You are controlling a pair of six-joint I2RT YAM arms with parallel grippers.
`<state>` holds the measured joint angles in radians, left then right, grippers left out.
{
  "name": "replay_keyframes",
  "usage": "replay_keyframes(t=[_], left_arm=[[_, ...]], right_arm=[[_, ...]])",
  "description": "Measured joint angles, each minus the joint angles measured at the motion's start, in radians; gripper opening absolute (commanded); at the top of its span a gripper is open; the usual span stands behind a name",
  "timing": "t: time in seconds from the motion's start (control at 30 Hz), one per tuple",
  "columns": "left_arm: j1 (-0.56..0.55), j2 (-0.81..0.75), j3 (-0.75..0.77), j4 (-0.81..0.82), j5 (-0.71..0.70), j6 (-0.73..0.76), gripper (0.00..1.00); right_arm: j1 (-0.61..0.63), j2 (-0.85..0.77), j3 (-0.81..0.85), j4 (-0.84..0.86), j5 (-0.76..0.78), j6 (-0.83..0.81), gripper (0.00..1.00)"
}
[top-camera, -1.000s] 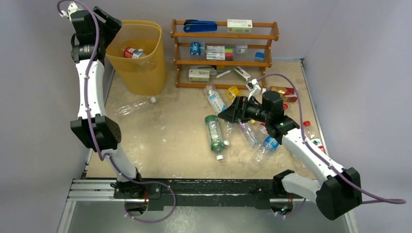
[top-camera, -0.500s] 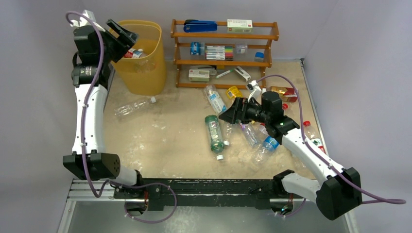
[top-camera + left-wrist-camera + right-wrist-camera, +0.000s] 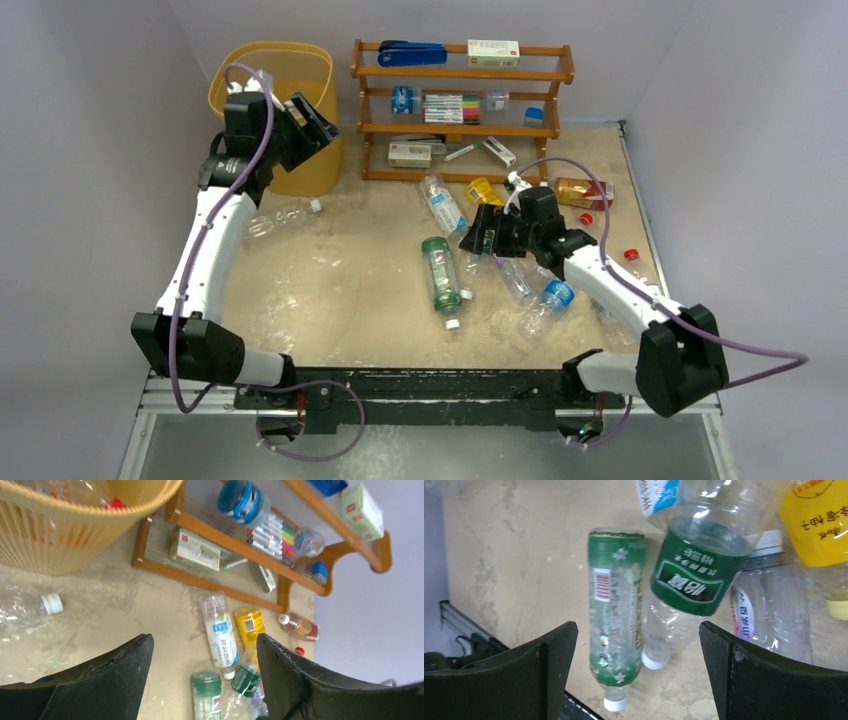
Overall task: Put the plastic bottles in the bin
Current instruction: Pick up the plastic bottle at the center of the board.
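Black fingers of the right gripper stand spread and empty above a huddle of plastic bottles lying on the table. Directly beneath them we see a green flower-printed bottle lying flat; touching its side is a clear bottle with a dark green label; a yellow bottle lies at the edge of that view. We judge them empty, thin-walled and light, likely to dent, roll or slip away under a hard pinch; the green one looks best taken across its straight mid-body, not at the cap. The left gripper, likewise spread with nothing in it, hangs just beside the yellow-orange bin; a clear white-capped bottle lies near the bin's foot. The bin stands at the far left, well apart from the huddle, beside the wooden rack.
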<state>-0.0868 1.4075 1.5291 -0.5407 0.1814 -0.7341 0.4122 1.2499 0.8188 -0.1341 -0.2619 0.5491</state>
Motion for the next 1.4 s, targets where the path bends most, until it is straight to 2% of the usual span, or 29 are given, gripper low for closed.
replay_keyframes(t=[0.23, 0.33, 0.57, 0.97, 1.4], left_arm=[[-0.08, -0.031, -0.142, 0.031, 0.0, 0.022, 0.75], [-0.111, -0.043, -0.213, 0.06, 0.008, 0.021, 0.8], [-0.174, -0.054, -0.326, 0.138, 0.043, 0.016, 0.82], [-0.27, -0.072, -0.431, 0.248, 0.058, -0.007, 0.84], [-0.32, -0.081, -0.456, 0.272, 0.046, -0.033, 0.85]], right_arm=[[0.0, 0.109, 0.035, -0.019, 0.054, -0.023, 0.86], [0.0, 0.153, 0.06, -0.019, 0.061, -0.03, 0.84], [0.0, 0.224, 0.077, -0.018, 0.061, -0.037, 0.82], [0.001, 0.309, 0.077, 0.029, 0.032, -0.04, 0.74], [0.019, 0.351, 0.099, 0.012, -0.002, -0.064, 0.78]])
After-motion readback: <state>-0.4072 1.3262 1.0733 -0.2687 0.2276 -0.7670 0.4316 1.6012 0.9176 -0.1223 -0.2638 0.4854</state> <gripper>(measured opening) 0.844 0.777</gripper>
